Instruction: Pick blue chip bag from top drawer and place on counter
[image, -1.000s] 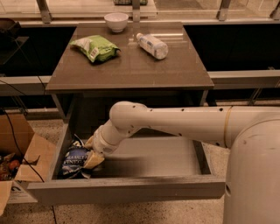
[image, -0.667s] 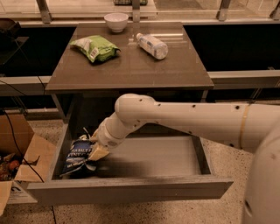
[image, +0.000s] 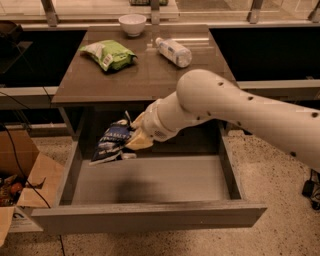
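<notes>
Left of centre, over the top drawer, the gripper clamped the blue chip bag, apparently by its right edge; it looked light, crinkly, slippery.

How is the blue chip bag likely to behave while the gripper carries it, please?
Probably floppy: the blue chip bag hangs crumpled and tilted from the gripper, above the left of the top drawer. Likely light, since a pinch at one side holds it up. Its crinkly film may slip.
</notes>
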